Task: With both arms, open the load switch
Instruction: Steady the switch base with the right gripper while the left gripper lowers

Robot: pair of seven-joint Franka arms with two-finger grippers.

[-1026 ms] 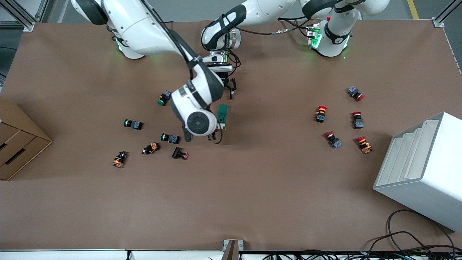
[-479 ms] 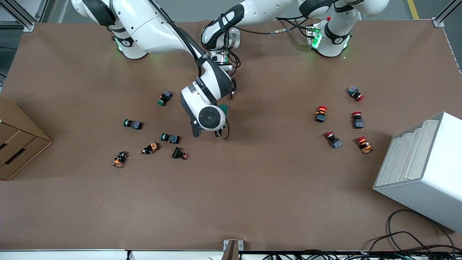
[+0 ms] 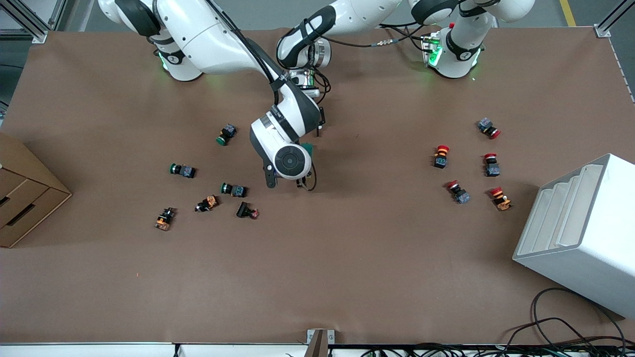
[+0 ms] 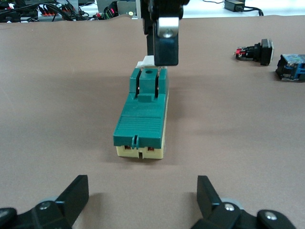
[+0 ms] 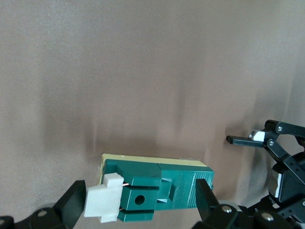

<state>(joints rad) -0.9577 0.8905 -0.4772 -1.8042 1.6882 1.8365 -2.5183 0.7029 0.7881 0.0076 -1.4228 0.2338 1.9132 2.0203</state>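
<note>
Front view first, running from the right arm's end of the brown paper-covered table toward the left arm's end: a tan cardboard box sits at the edge, then a loose cluster of green-capped push buttons, then the load switch, a small elongated dark-green plastic block on a cream base with a white lever piece, lying flat near the middle of the table and mostly hidden under the right arm's wrist. Well apart from the load switch, toward the left arm's end, lie several red-capped push buttons and a white tiered plastic rack. By my reading the task is at the approach stage: both arms have reached the load switch, but neither has a firm hold, and the white lever does not look moved, so bracing the body and prying the lever are both left. The right gripper is directly over the load switch's lever end, fingers spread wide to either side of it and holding nothing; whether a finger touches the lever I cannot tell. The left gripper sits low at the load switch's plain end, fingers parted wider than the block, empty and a short way off it.
</note>
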